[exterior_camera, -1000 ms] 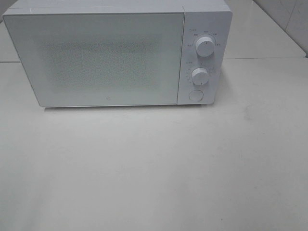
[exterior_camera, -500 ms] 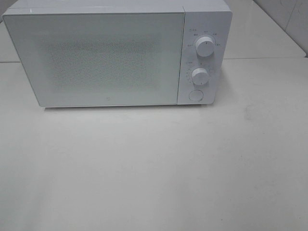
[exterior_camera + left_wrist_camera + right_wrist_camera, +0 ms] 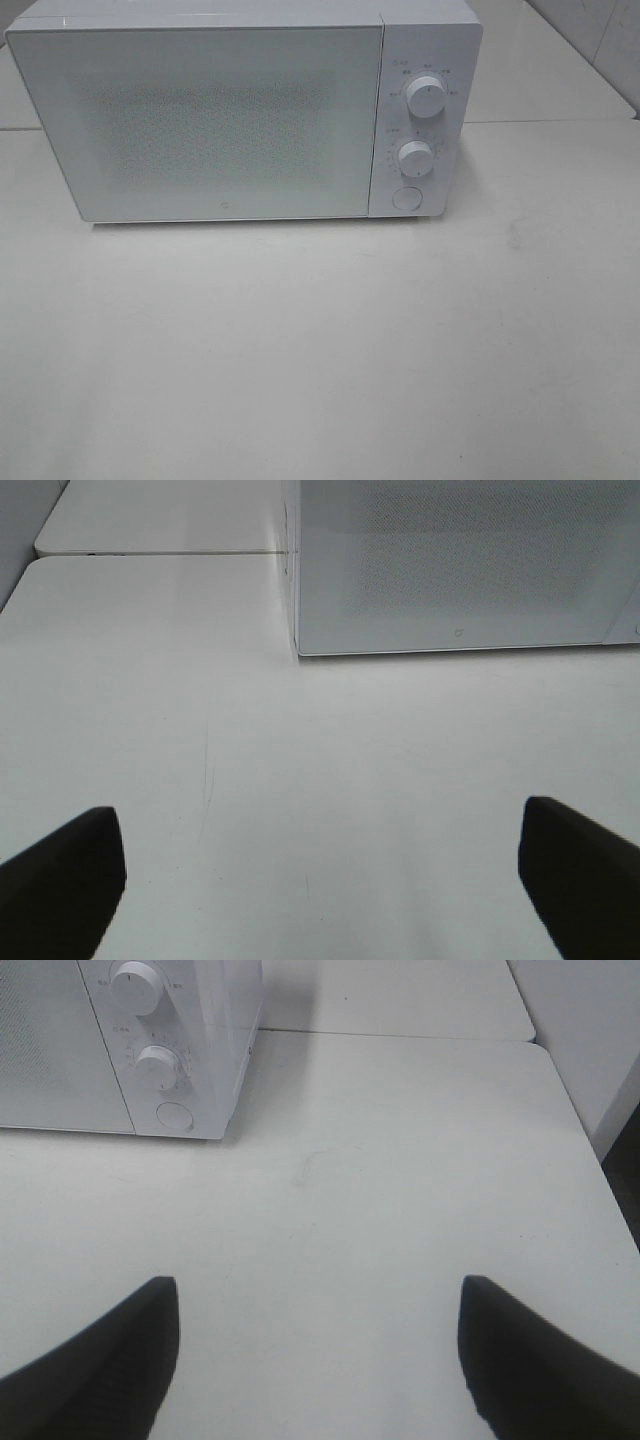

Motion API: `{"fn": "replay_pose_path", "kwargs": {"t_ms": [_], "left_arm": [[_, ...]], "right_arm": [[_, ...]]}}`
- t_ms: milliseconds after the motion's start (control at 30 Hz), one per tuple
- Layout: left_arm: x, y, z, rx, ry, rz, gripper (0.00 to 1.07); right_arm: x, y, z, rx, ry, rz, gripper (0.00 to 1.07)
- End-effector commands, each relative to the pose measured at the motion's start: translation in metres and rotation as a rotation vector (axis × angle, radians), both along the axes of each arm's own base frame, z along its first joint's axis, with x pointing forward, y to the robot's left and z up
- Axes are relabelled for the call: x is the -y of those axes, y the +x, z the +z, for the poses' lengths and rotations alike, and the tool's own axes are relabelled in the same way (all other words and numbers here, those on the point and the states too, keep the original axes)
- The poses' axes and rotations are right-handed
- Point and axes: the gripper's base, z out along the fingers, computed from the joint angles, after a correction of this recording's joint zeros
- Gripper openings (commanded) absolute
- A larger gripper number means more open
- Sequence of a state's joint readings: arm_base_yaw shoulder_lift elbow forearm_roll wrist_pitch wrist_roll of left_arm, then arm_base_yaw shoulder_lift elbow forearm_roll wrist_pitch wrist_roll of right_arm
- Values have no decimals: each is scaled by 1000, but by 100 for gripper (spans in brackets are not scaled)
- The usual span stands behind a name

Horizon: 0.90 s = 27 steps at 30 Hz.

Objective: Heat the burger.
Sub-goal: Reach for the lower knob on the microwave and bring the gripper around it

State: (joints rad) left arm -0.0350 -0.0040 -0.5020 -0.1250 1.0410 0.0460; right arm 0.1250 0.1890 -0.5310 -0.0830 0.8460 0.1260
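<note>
Microwave (image 3: 245, 110), white and boxy, filled the upper left and centre of the high view, its door (image 3: 200, 125) shut flat (the speckled window gave no look at the inside). On the control panel at the right end of the box sat an upper knob (image 3: 426, 98), a lower knob (image 3: 414, 157) beneath it, and a round button (image 3: 406, 197) lowest of the three. The appliance stood on a pale table (image 3: 320, 350) whose bare top took up the whole lower half of the frame. A seam crossed the surface in the upper right, beside the panel.

The burger showed in none of the views, so its place could not be told.

In the left wrist view the left gripper (image 3: 320, 880) had its dark fingers (image 3: 60, 880) spread wide, with only tabletop between them. The door's near corner lay well ahead of them. In the right wrist view the right gripper (image 3: 320, 1360) was spread just as wide and held nothing. The panel with its knobs and button stood well apart from its fingers (image 3: 540, 1360).
</note>
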Motion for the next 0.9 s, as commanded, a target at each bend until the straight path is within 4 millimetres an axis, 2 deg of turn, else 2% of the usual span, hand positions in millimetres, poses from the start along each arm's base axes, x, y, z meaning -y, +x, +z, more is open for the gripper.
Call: {"fn": "replay_pose_path", "kwargs": {"t_ms": [33,67,133,167,200,367,400,467,500,567,900], "left_arm": [[0,-3,0,24,-3,1,100],[0,-3,0,24,-3,1,100],[0,-3,0,24,-3,1,100],[0,-3,0,24,-3,1,100],[0,-3,0,24,-3,1,100],[0,-3,0,24,-3,1,100],[0,-3,0,24,-3,1,100],[0,-3,0,24,-3,1,100],[0,-3,0,24,-3,1,100],[0,-3,0,24,-3,1,100],[0,-3,0,24,-3,1,100]], "right_arm": [[-2,17,6,22,-6,7,74],[-4,27,6,22,-8,11,74],[-5,32,5,24,-8,14,74],[-7,44,3,32,-9,19,74],[-7,44,3,32,-9,19,74],[-11,74,1,52,-5,31,74],[-11,74,1,52,-5,31,74],[-13,88,0,59,-4,37,74],[-13,88,0,59,-4,37,74],[-16,102,-2,65,-3,42,74],[-22,142,-9,135,32,51,74]]}}
